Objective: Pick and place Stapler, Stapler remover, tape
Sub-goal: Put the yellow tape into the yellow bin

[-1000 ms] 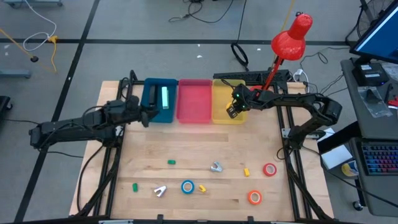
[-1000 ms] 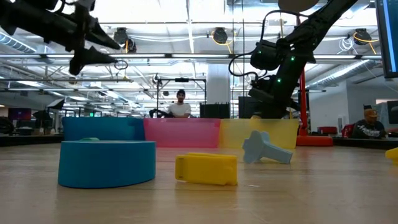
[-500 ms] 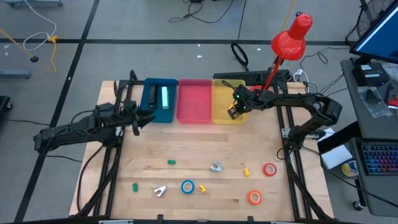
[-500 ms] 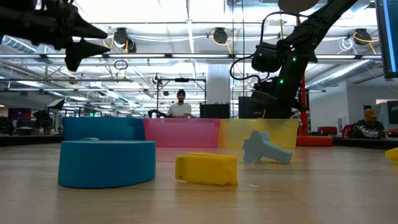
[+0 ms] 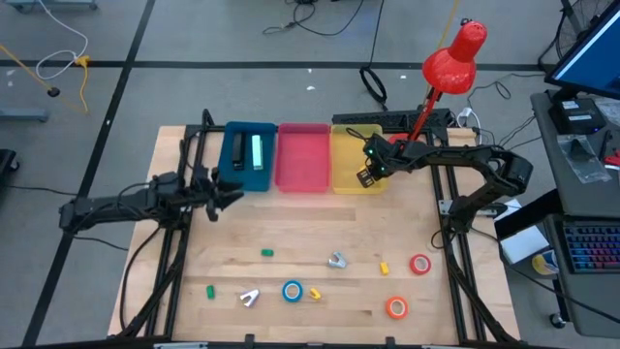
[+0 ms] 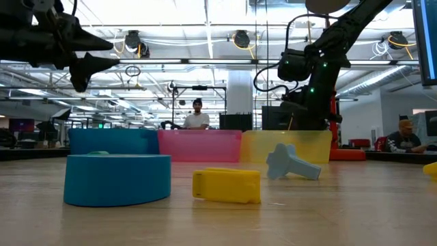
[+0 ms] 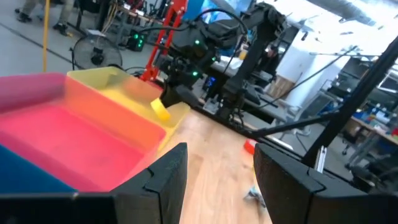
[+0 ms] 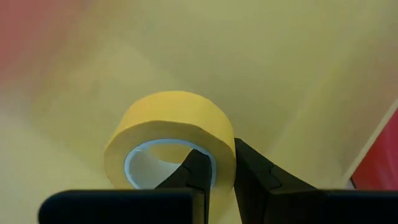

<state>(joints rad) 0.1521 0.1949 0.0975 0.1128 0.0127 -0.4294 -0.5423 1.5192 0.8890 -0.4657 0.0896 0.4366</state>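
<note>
My right gripper (image 5: 366, 175) hangs over the near part of the yellow bin (image 5: 351, 145), shut on a yellow tape roll (image 8: 168, 134); the left wrist view shows that roll (image 7: 160, 110) above the bin's rim. My left gripper (image 5: 231, 191) is open, holds nothing and hovers just near of the blue bin (image 5: 238, 158), where a green stapler (image 5: 258, 150) lies. On the near table lie a blue tape roll (image 5: 293, 290), a red one (image 5: 419, 264), an orange one (image 5: 396, 307), two silver staple removers (image 5: 336, 260) (image 5: 250, 297) and small yellow (image 5: 385, 268) and green (image 5: 267, 253) pieces. My right gripper pinches the yellow roll's wall (image 8: 225, 158), with one finger (image 8: 194, 171) inside the core and the other (image 8: 255, 171) outside. It comes from above, slanting down. The roll hangs at the fingers over the yellow bin; whether it touches the bin's floor I cannot tell.
A pink bin (image 5: 302, 155) stands between the blue and yellow ones along the far edge. A red lamp (image 5: 453, 58) rises behind the right arm. In the low view a blue roll (image 6: 117, 179) and a yellow stapler (image 6: 227, 185) sit close to the camera. People sit beyond the table.
My left arm has drawn back from the blue bin toward the table's near side and sunk a little, with its fingers still open. My right gripper has stayed over the yellow bin with the roll.
</note>
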